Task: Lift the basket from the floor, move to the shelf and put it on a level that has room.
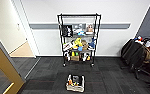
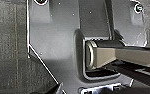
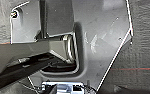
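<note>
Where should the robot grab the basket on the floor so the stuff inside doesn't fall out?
Probably by its two short ends, one arm on each, coming from above. The basket sits upright on the carpet floor with its open top facing up and things standing inside, so equal holds on both ends should keep it level. Whether it has handles can't be made out.
</note>
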Controlling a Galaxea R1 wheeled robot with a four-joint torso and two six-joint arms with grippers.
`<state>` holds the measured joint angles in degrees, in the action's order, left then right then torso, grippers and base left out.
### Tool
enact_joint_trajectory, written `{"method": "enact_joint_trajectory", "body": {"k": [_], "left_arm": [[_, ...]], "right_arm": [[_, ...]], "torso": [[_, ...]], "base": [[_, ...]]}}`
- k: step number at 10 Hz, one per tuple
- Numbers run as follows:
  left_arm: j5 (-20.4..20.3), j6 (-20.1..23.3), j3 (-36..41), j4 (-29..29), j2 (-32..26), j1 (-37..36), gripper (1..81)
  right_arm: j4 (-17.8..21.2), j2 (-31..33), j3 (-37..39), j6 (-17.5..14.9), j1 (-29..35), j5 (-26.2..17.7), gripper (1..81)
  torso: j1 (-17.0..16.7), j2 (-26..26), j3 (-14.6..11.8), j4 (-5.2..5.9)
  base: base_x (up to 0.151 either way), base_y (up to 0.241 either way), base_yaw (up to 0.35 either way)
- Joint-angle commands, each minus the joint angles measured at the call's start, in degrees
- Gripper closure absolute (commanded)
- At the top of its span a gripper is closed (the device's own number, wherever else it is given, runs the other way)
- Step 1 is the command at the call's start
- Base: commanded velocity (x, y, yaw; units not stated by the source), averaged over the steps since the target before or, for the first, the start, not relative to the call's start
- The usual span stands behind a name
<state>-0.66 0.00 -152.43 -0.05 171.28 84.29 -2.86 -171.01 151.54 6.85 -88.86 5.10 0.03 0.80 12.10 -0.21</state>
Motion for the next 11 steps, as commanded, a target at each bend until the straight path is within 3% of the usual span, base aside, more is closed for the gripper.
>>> {"method": "enact_joint_trajectory", "body": {"k": [1,11], "left_arm": [[3.8,0.3,0.3,0.4,0.0,-1.4,1.0],[3.8,0.3,0.2,-0.2,-0.1,-1.4,1.0]], "right_arm": [[-0.1,0.1,0.1,0.3,1.3,-3.4,1.0],[-0.3,0.2,0.6,0.2,1.6,-3.4,1.0]], "torso": [[0.0,0.0,0.0,0.0],[0.0,0.0,0.0,0.0]], "base": [[0.133,0.0,0.0],[0.142,0.0,0.0]]}}
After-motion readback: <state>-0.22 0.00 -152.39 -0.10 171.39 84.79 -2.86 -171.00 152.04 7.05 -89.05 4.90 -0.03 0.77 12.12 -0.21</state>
